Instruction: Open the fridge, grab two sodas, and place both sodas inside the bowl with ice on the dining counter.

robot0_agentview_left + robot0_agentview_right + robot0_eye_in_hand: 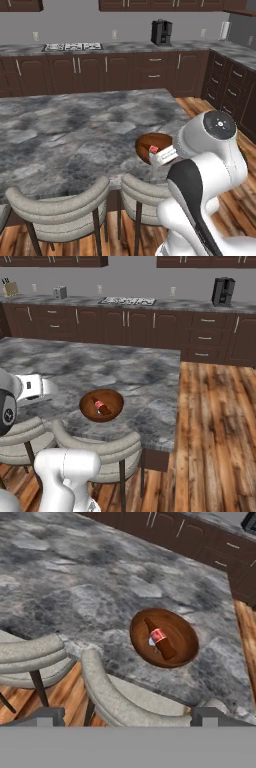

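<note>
The reddish-brown wooden bowl (182,628) (116,397) (144,139) sits near the front edge of the marbled dining counter (75,587) (100,363) (75,130). One soda, a dark brown bottle with a red label (160,638) (101,407) (153,149), lies on its side in the bowl. A small pale lump of ice (151,642) rests against it. My gripper (129,716) is open and holds nothing. It hovers above the stools, short of the bowl and apart from it. In the left base view my arm covers the bowl's right part. The fridge is out of view.
Two grey padded stools (60,205) (112,694) stand tucked against the counter's front edge below my hand. A back counter carries a cooktop (72,47) and a coffee machine (161,32). Wooden floor (215,421) lies to the right of the island.
</note>
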Robot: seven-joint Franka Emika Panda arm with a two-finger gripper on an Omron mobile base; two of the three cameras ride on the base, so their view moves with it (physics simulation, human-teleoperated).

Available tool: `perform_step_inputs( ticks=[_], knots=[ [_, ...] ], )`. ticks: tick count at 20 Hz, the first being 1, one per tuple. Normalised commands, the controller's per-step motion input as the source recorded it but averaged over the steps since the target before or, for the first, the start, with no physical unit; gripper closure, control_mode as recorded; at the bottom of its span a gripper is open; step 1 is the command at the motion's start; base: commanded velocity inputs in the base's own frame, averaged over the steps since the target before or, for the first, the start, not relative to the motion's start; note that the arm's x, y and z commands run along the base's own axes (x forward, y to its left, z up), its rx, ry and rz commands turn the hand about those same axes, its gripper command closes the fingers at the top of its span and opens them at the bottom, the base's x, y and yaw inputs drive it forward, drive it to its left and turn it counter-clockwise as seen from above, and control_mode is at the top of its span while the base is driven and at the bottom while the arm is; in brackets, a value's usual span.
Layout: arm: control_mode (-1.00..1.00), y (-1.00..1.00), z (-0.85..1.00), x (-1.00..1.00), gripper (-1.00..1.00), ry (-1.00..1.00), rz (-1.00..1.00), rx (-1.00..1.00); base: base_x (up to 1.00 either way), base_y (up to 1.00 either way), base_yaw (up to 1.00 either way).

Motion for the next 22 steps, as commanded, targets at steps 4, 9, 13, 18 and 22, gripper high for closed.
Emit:
perform_step_inputs(
  ticks=[4, 9, 13, 18, 22],
  knots=[
    [-1.0, -0.17, -0.09, -0.39, -1.0, -0.03, -0.05, 0.03, 0.0, 0.0, 0.0],
    [-1.0, 0.03, -0.03, -0.01, -1.0, 0.0, 0.0, 0.0, 0.0, 0.0, 0.0],
    [1.0, 0.0, 0.0, 0.0, -1.0, 0.0, 0.0, 0.0, -0.13, 0.88, 0.08],
    [1.0, 0.0, 0.0, 0.0, -1.0, 0.0, 0.0, 0.0, -0.02, 1.0, 0.36],
    [1.0, 0.0, 0.0, 0.0, -1.0, 0.0, 0.0, 0.0, -0.04, 0.99, 0.48]
  ],
)
